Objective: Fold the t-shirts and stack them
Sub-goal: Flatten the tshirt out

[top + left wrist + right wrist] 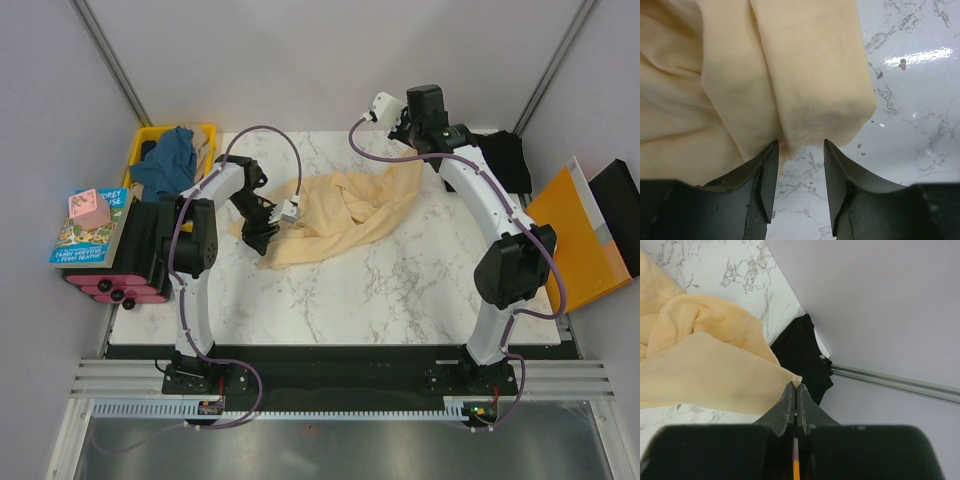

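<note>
Cream-yellow t-shirt [340, 215]: corner tight in R jaws; L jaws apart, unclamped, at folded edge.

the right gripper [796, 386] pinches a corner of the cream shirt [705, 365], lifting it off the marble table [745, 270]; a black shirt [802, 352] lies at the table's edge.

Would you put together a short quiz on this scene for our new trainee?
1. True or false: the right gripper is shut on a corner of the cream t-shirt.
2. Fill in: the left gripper is ___ (open or shut).
3. Where does the teal t-shirt lie? A: in the yellow crate. B: in the right gripper. C: in the left gripper.
Key: 1 true; 2 open; 3 A.
</note>
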`<action>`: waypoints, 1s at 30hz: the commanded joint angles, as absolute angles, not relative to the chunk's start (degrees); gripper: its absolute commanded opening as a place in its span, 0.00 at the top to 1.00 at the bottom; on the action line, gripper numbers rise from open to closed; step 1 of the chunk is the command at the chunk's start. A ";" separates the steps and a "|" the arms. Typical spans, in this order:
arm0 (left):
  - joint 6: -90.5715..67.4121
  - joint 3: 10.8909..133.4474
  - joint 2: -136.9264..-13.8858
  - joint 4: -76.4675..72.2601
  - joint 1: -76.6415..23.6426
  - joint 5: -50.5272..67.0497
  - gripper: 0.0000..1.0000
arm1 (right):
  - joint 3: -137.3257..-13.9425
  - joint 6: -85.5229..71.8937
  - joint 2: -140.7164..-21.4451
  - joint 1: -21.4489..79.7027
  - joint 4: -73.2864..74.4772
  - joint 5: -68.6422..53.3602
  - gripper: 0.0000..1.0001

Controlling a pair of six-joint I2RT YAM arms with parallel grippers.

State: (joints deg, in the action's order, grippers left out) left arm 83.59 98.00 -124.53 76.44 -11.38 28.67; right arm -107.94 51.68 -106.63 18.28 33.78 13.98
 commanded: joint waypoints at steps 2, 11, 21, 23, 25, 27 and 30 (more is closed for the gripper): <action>83.50 100.72 -125.24 85.87 -11.60 29.27 0.66 | -110.57 51.33 -106.26 18.63 31.64 14.59 1.00; 82.00 100.46 -125.42 86.75 -12.31 30.06 0.98 | -110.57 51.86 -106.26 18.63 31.55 14.77 1.00; 74.28 108.26 -122.18 85.96 -11.17 26.38 0.98 | -108.81 52.82 -105.38 18.63 29.45 17.91 1.00; 71.55 115.79 -119.98 84.47 -10.37 23.23 0.98 | -107.76 53.96 -105.03 18.55 26.83 19.59 1.00; 70.49 121.26 -118.49 82.10 -9.67 19.88 0.98 | -106.97 55.27 -104.68 18.46 24.01 22.92 1.00; 70.14 127.78 -117.52 77.10 -9.58 13.65 0.98 | -105.39 56.42 -104.42 18.20 17.69 25.39 1.00; 72.84 130.08 -114.62 64.76 -9.67 4.07 0.98 | -102.93 58.88 -104.15 17.32 4.87 29.96 1.00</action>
State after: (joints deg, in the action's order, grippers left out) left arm 73.65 125.03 -122.32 75.44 -10.02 17.23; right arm -105.12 55.22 -106.56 18.24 23.33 21.78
